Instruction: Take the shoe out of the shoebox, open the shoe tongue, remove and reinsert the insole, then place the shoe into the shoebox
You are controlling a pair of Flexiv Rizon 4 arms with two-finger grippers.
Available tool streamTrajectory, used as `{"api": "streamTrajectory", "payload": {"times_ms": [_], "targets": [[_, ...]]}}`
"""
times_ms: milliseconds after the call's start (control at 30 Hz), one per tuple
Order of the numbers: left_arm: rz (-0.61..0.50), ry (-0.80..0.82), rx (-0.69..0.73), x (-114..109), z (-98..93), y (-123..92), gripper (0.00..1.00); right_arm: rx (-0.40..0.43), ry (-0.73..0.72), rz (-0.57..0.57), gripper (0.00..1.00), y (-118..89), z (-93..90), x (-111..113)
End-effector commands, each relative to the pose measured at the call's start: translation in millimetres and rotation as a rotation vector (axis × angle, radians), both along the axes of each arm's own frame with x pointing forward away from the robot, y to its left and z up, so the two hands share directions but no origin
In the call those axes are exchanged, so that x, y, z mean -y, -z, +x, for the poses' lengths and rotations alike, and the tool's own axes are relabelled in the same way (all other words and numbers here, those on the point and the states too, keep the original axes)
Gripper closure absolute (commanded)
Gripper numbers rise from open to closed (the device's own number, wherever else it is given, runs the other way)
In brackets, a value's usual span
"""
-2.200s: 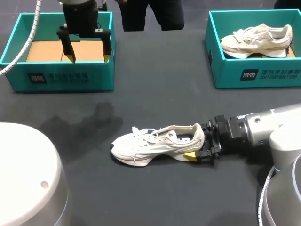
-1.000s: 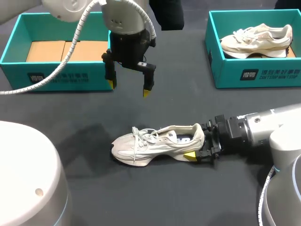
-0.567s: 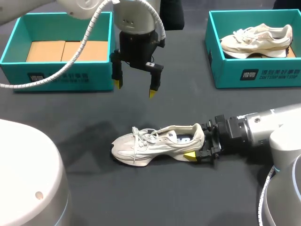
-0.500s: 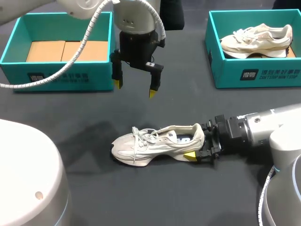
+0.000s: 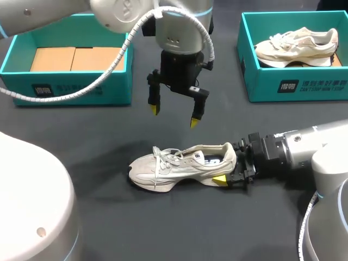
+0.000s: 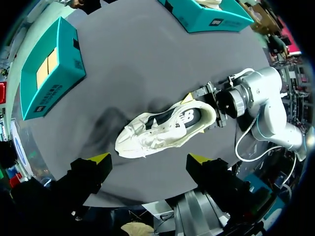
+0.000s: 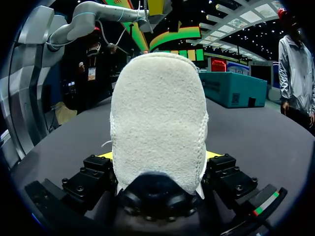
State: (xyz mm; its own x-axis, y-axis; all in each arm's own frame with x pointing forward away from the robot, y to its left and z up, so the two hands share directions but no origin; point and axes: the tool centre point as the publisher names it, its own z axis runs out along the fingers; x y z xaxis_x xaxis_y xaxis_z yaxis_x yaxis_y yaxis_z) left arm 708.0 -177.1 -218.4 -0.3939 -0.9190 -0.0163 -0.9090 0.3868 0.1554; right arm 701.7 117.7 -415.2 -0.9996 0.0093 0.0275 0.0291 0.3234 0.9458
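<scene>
The shoe (image 5: 182, 166) lies on the table (image 5: 163, 228), out of its box; left gripper (image 5: 174, 116) above it, fingers apart.
Long axis runs across the table, toe to my left; the right gripper (image 5: 228, 168) is clamped on the heel. The left gripper hangs over the laces, so it is nearer the tongue. Black print on the left box (image 5: 76, 89) and right box (image 5: 293, 87), and a logo on the shoe's side: not transcribed.
</scene>
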Motion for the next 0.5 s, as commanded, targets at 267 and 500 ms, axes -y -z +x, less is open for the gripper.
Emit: {"api": "streamTrajectory", "payload": {"times_ms": [267,500], "targets": [[0.19,-0.045,-0.077,45,-4.8,36,0.0,-0.001,0.001,-0.005,1.0,0,-0.6,-1],[0.239,-0.093,-0.118,48,-13.8,53,0.0,-0.001,0.001,-0.005,1.0,0,-0.6,-1]]}}
